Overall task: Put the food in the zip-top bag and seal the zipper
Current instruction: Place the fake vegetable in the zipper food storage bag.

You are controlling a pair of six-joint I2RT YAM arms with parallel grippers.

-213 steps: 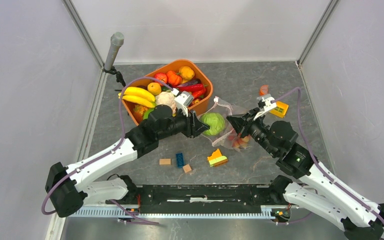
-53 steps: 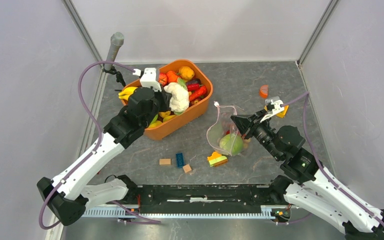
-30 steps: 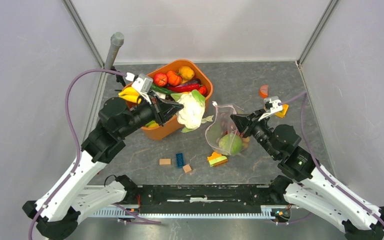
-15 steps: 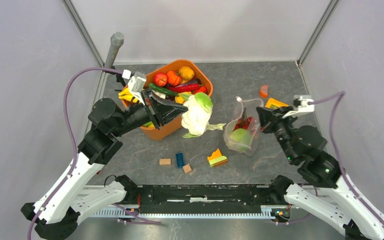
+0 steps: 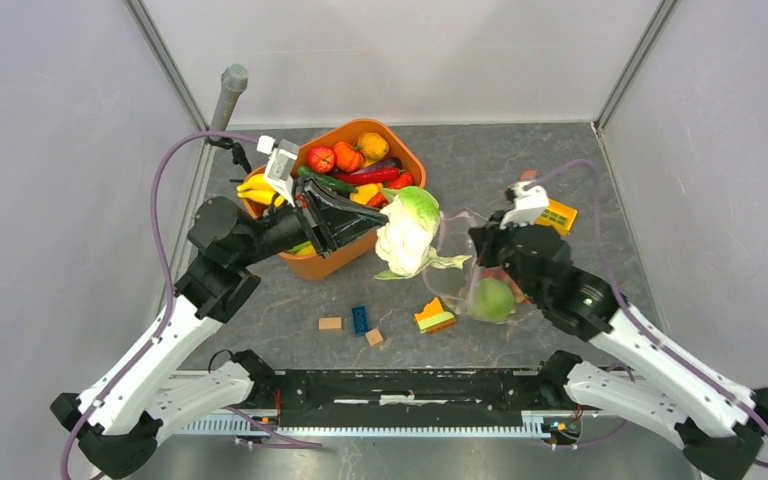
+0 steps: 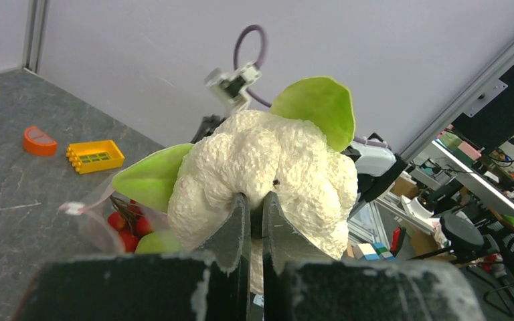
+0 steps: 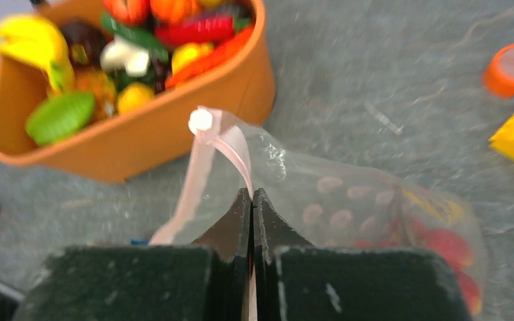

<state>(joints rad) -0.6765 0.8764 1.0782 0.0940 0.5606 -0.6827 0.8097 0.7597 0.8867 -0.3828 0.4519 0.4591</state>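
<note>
On the grey surface (image 5: 520, 150) I see left jaws clamped on the cauliflower (image 5: 406, 231) beside the bag (image 7: 348, 200), right jaws pinching its zipper (image 7: 204, 170).

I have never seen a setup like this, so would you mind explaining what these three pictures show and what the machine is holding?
These are two robot arms bolted to the near edge of a table. One picture looks down from overhead; the other two come from a camera on each wrist.

The left gripper is shut on a toy cauliflower, held in the air beside the clear bag. The right gripper pinches the bag's pink zipper strip, holding the mouth up. A green cabbage and some red pieces are already inside.

On the table are an orange tub of toy fruit and vegetables, some small building blocks and an orange half-disc.
</note>
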